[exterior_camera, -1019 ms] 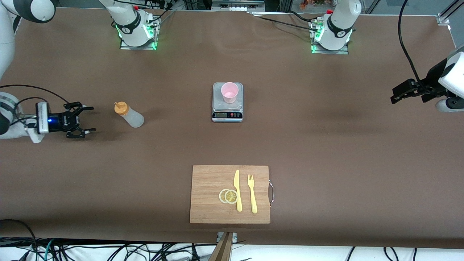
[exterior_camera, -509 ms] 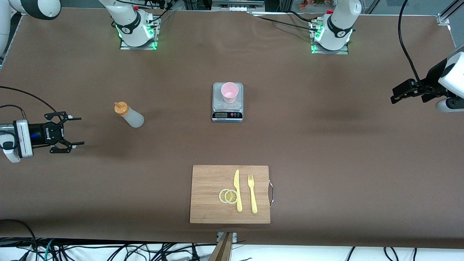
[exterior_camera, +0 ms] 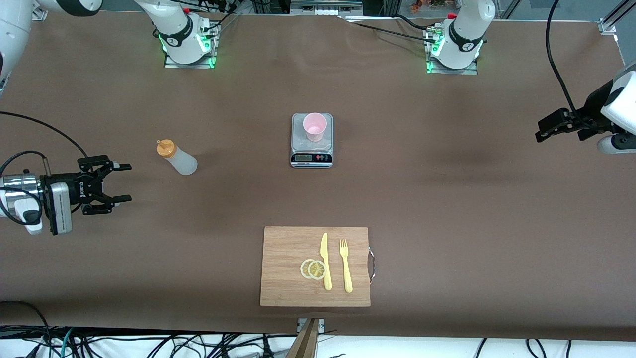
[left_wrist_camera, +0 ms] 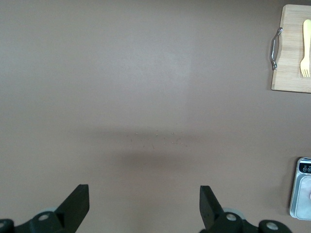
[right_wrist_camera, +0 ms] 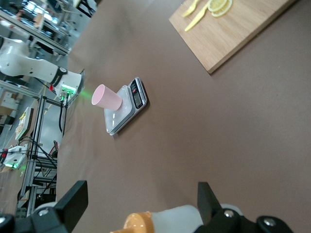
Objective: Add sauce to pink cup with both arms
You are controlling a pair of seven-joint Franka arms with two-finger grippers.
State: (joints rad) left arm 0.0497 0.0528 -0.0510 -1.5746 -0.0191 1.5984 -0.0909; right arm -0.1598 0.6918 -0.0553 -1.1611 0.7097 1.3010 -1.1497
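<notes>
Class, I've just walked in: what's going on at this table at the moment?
Nothing is held yet. The right gripper is open, high over the table at the right arm's end, pointed at the sauce bottle standing nearby. The pink cup sits on the scale mid-table. The left gripper waits, open, over the left arm's end. A cutting board lies nearer the camera.

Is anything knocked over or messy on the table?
Nothing looks spilled or broken. The sauce bottle stands upright, untouched, with the open right gripper beside it. The pink cup sits on the scale. The open left gripper waits at its end of the table.
</notes>
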